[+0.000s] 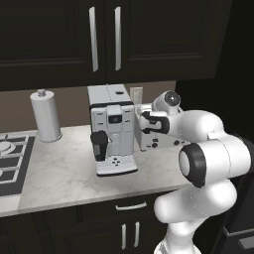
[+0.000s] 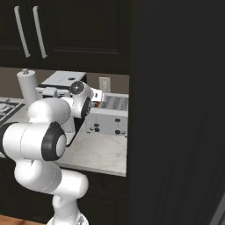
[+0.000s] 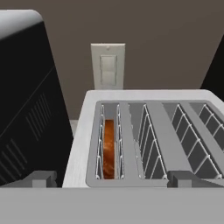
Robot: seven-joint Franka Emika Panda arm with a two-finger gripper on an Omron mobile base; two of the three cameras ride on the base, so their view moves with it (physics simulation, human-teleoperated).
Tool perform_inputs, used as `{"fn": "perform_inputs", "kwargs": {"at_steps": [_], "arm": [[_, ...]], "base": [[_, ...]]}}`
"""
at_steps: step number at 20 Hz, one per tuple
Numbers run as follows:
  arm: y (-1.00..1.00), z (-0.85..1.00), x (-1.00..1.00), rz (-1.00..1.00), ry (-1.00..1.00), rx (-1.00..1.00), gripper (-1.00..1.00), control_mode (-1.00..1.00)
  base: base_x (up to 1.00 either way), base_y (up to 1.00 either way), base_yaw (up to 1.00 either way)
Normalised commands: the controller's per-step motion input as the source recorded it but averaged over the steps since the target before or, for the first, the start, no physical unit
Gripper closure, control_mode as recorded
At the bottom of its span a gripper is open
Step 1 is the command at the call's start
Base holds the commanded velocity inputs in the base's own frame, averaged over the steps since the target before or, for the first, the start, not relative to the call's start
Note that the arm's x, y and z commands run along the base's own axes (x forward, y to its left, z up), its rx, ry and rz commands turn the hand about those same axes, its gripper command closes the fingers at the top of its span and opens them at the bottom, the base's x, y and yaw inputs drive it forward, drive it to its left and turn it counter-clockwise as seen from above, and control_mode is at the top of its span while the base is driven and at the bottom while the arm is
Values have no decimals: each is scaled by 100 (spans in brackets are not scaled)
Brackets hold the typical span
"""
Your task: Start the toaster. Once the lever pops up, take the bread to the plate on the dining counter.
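Note:
The white-grey toaster (image 3: 144, 131) stands on the marble worktop, seen from above in the hand view with its slots running away from me. The bread (image 3: 109, 148) sits down in the leftmost slot, with only its tan-brown top edge showing. My gripper (image 3: 112, 180) hovers just above the toaster's near edge, open, its two fingertips (image 3: 43, 178) far apart with nothing between them. In the right base view the toaster (image 2: 110, 116) shows its front with small dark knobs, partly behind my hand. The plate and the dining counter are out of view.
A tall white-and-black coffee machine (image 1: 113, 131) stands close on the toaster's left. A paper towel roll (image 1: 45, 116) and a stove (image 1: 12, 158) are further left. A wall switch (image 3: 107, 65) is behind the toaster. A tall dark cabinet (image 2: 176, 110) walls in the right side.

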Motion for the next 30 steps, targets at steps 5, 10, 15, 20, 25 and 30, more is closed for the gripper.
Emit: {"fn": "perform_inputs", "kwargs": {"at_steps": [5,10,15,20,25,30], "arm": [[0,0,2,0,1,0,-100,-100],[0,0,2,0,1,0,-100,-100],[0,0,5,0,0,0,-100,-100],[0,0,11,0,0,0,-100,-100],[0,0,12,0,0,0,-100,-100],[0,0,4,0,0,0,-100,-100]], "base": [[0,0,0],[0,0,0],[0,0,0],[0,0,0],[0,0,0],[0,0,0]]}}
